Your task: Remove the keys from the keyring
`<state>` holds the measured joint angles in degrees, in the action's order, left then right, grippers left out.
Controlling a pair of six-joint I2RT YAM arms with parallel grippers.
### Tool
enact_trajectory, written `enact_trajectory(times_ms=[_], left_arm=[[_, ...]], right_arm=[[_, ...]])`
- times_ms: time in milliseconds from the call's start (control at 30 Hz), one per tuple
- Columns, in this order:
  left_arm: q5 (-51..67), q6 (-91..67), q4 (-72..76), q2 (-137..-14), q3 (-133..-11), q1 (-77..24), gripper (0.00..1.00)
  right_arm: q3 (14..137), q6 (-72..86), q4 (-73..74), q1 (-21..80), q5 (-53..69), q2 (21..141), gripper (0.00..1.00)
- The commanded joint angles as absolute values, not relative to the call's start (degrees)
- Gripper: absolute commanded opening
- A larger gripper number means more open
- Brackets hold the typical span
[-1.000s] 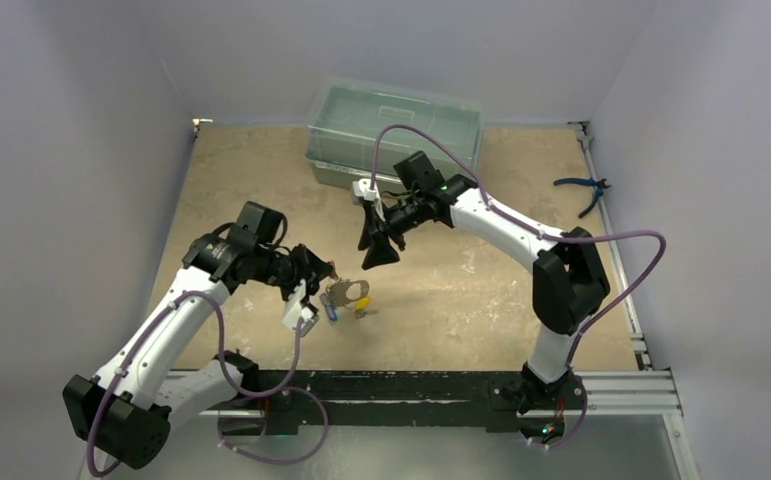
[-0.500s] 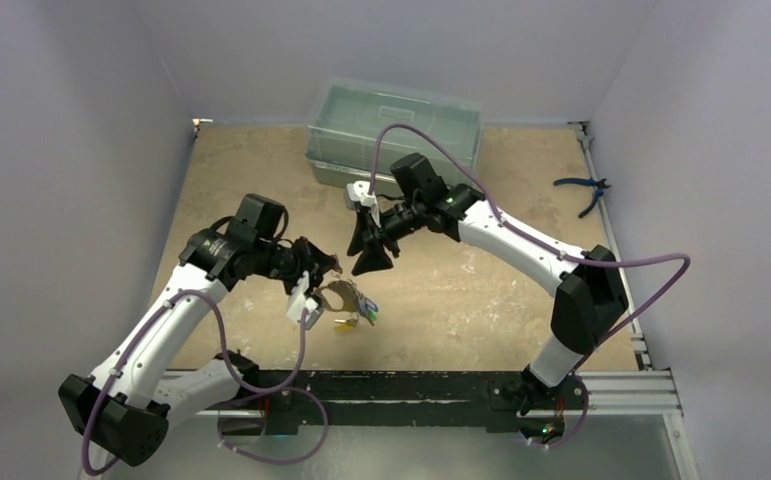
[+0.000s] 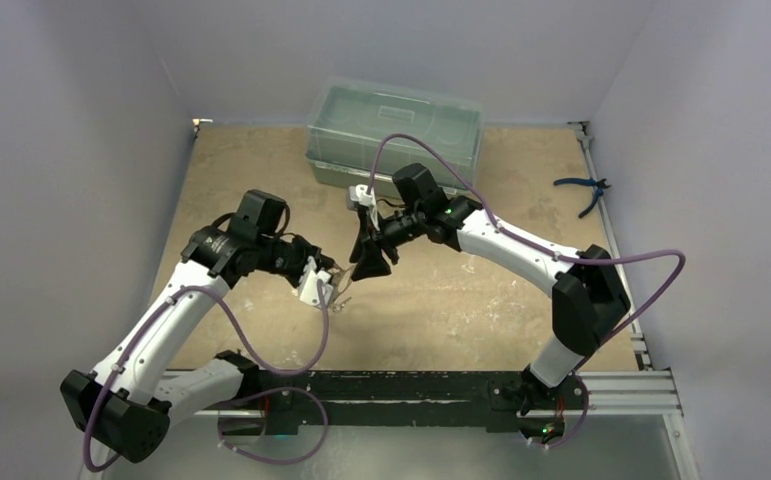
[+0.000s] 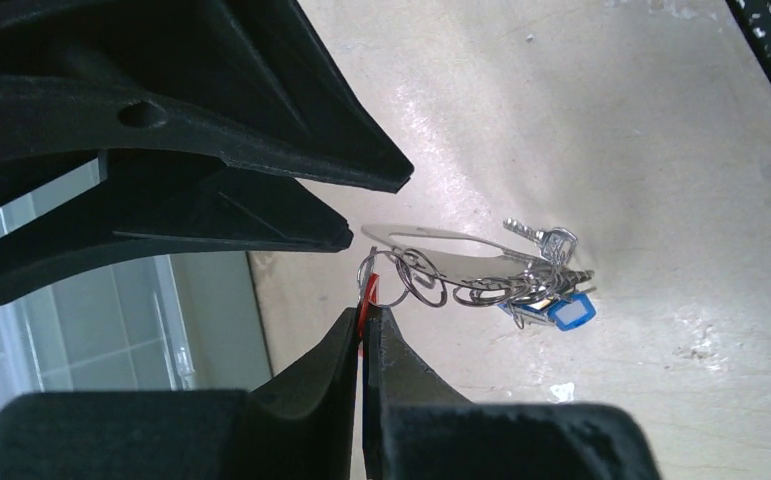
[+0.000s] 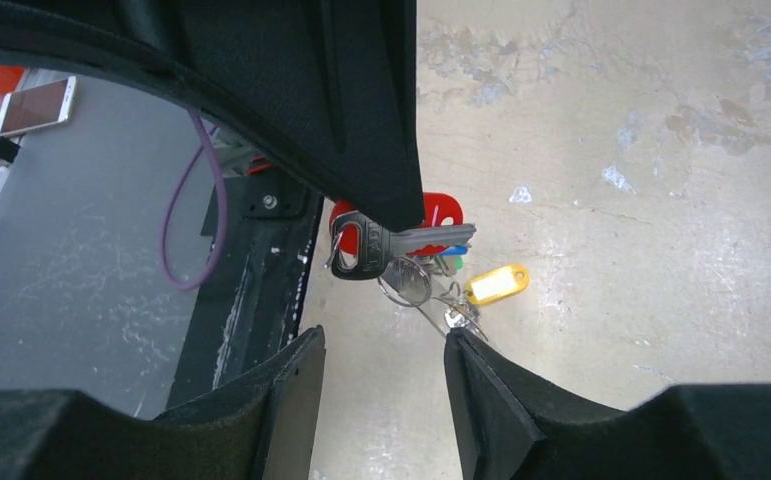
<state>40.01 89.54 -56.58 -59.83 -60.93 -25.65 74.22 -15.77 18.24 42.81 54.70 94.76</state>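
Observation:
My left gripper (image 4: 363, 312) is shut on a red tag (image 4: 368, 291) and holds the key bunch off the table. From it hang thin wire rings (image 4: 413, 280), the whitish strap (image 4: 441, 250), a silver key (image 4: 553, 240) and a blue tag (image 4: 571, 312). In the top view the left gripper (image 3: 325, 287) holds the bunch just left of my right gripper (image 3: 367, 263). The right gripper (image 5: 383, 340) is open and empty, its fingers just below the bunch. That view shows a black-headed key (image 5: 363, 247), the red tag (image 5: 439, 212) and a yellow tag (image 5: 496, 283).
A clear plastic box (image 3: 396, 125) stands at the back of the table. Blue-handled pliers (image 3: 583, 190) lie at the right edge. A black rail (image 3: 411, 385) runs along the near edge by the arm bases.
My left gripper has kept the key bunch off the table and stayed in about the same place. The right gripper has shifted slightly left.

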Motion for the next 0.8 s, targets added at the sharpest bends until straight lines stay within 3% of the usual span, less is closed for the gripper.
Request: enact_trajectory(times_ms=[0, 767], left_arm=[[41.85, 80.05, -54.83, -60.58, -64.31, -25.93, 0.00], [33.40, 43.49, -53.89, -69.61, -72.67, -25.93, 0.00]], right_arm=[[73.92, -11.79, 14.00, 42.81, 53.81, 92.29, 0.52], [74.62, -3.55, 13.97, 42.23, 47.35, 89.87, 0.48]])
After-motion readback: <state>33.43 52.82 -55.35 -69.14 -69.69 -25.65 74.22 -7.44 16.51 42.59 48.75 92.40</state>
